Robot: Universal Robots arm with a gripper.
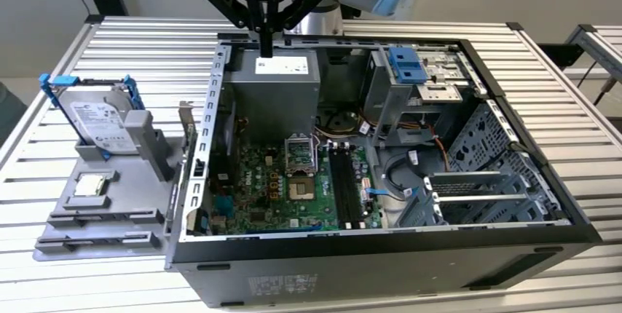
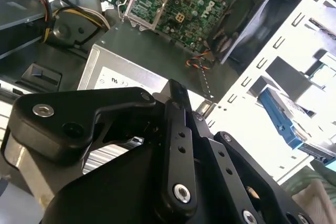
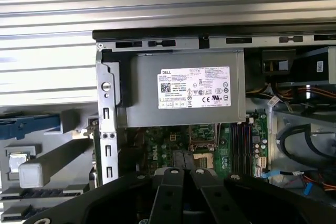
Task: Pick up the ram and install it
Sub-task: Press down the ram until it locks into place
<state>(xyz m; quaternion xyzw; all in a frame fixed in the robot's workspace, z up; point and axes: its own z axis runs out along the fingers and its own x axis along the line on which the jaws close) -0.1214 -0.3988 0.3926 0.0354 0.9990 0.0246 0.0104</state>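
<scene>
The tool [image 1: 264, 51], pressed together, hangs at 12 o'clock over the open computer [image 1: 389, 258], laid flat so its slots [image 1: 345, 182] face up.

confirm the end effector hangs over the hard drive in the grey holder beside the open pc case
No. In the exterior view the end effector hangs over the power supply inside the open pc case; the hard drive stands apart in the grey holder beside it.
</scene>
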